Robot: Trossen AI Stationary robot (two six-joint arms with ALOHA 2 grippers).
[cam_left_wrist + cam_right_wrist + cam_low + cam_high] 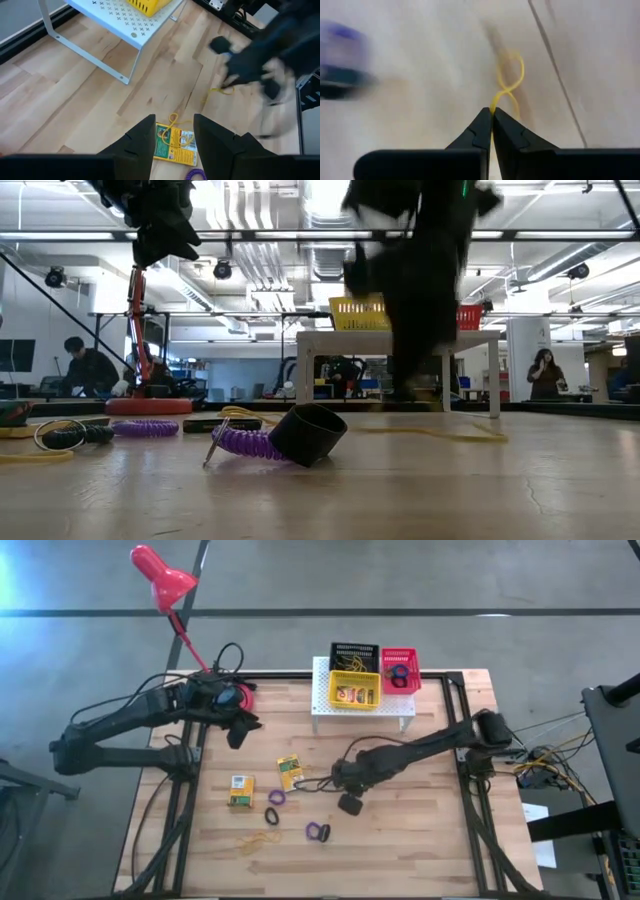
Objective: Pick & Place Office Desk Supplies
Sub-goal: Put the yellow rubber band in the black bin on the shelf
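My right gripper (492, 116) is low over the middle of the table (345, 783), shut on a thin yellow rubber band (512, 75). To its left lie two yellow-green card boxes (290, 772) (240, 790), one with a yellow band on top (173, 120). Purple (276, 797), black (271, 814) and purple-blue rings (318, 832) lie toward the near edge, beside more yellow bands (255, 838). Black (354, 652), yellow (355, 690) and red trays (400, 670) sit on the white stand. My left gripper (174, 137) hangs open above the table's far left (238, 730), holding nothing. My right gripper pinches the rubber band's near end (493, 109) between its two fingertips, coming from above and pointing steeply down. The band twists into a loop (516, 70) just beyond the tips, over the wood. Whether the loop still touches the table, I cannot tell.
The white perforated stand (325, 705) stands at the far middle, and the red desk lamp (165, 580) rises past the far left corner. Bare wood lies just near of my right gripper. Bare wood stretches along the table's right side (430, 820).
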